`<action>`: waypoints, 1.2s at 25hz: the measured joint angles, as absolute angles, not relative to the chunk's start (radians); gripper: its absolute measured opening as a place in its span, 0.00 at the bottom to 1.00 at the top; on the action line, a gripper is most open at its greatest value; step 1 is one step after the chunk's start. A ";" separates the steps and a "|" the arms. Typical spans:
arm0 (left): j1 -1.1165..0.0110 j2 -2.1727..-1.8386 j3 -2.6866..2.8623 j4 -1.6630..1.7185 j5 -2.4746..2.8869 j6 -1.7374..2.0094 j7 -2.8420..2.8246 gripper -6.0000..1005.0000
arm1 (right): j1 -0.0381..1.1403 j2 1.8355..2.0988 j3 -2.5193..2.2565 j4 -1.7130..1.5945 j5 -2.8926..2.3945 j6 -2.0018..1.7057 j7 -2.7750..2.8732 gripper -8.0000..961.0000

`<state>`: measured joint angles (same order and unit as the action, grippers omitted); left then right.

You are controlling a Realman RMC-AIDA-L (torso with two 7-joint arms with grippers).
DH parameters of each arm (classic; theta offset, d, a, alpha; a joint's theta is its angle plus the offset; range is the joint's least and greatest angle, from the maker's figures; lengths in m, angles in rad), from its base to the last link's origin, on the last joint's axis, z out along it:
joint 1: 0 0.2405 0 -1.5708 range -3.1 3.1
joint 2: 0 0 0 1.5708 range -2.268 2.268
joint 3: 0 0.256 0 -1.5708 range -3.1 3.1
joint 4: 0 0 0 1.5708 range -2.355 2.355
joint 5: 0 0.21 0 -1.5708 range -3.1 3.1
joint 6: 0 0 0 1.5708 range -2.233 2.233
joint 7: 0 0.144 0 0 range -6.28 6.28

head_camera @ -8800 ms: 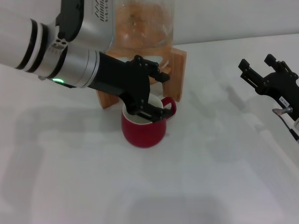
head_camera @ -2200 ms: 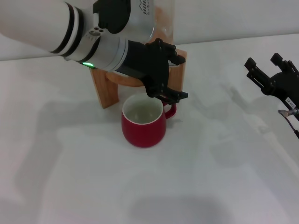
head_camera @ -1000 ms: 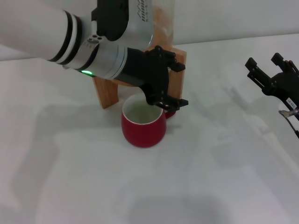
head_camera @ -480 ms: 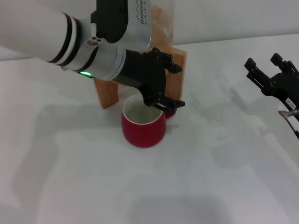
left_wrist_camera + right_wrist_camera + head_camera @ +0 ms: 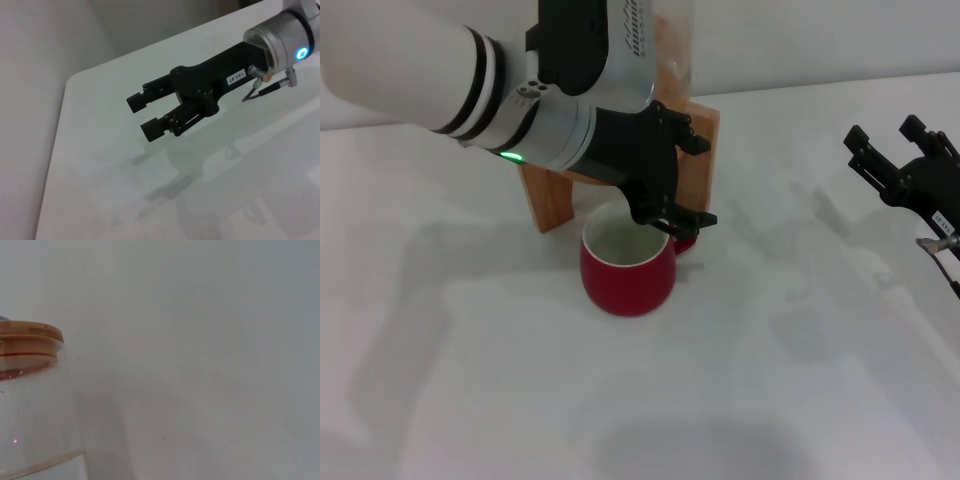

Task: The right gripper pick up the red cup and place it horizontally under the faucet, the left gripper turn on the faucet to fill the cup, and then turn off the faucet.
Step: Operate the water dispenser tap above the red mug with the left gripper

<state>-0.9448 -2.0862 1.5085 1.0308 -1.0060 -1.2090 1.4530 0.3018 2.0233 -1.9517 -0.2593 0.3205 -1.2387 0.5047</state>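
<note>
White tabletop (image 5: 740, 400) fills the head view and runs back to a pale wall, with soft grey shadows of the arms across it. Largest on it is a clear glass dispenser jar (image 5: 672, 45), standing on a wooden stand (image 5: 548, 198) at the back; the right wrist view shows the same jar (image 5: 35, 405) with its wooden lid (image 5: 30, 335) against the wall. Over the stand reaches the left arm, white with black rings and a green light, and the left gripper (image 5: 678, 180) hangs in front of the stand just above the far rim of the red cup (image 5: 626, 270), its black fingers parted and closed on nothing that can be made out. Whatever tap sits there is hidden behind this claw. Upright on the table just before the stand, the red cup has its white inside showing and its small handle turned toward the right, partly behind a lower finger. Well apart at the right edge, the right gripper (image 5: 890, 150) hovers above the table with fingers spread and empty; the left wrist view shows it (image 5: 147, 115) likewise, a blue light on its wrist.
</note>
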 joint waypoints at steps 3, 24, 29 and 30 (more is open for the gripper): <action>-0.948 -2.086 1.512 1.031 -1.006 -1.202 1.453 0.81 | 0.302 2.023 -1.953 -0.259 0.321 -1.239 0.505 0.89; -0.956 -2.085 1.514 1.029 -0.995 -1.182 1.448 0.81 | 0.302 2.023 -1.953 -0.258 0.321 -1.243 0.505 0.89; -0.957 -2.085 1.514 1.029 -0.988 -1.174 1.448 0.81 | 0.302 2.023 -1.953 -0.258 0.321 -1.243 0.505 0.89; -0.957 -2.085 1.514 1.029 -0.984 -1.172 1.447 0.81 | 0.302 2.023 -1.953 -0.258 0.321 -1.243 0.505 0.89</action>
<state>-0.9569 -2.0846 1.5140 1.0292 -0.9843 -1.1716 1.4473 0.3022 2.0233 -1.9527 -0.2577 0.3206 -1.2426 0.5047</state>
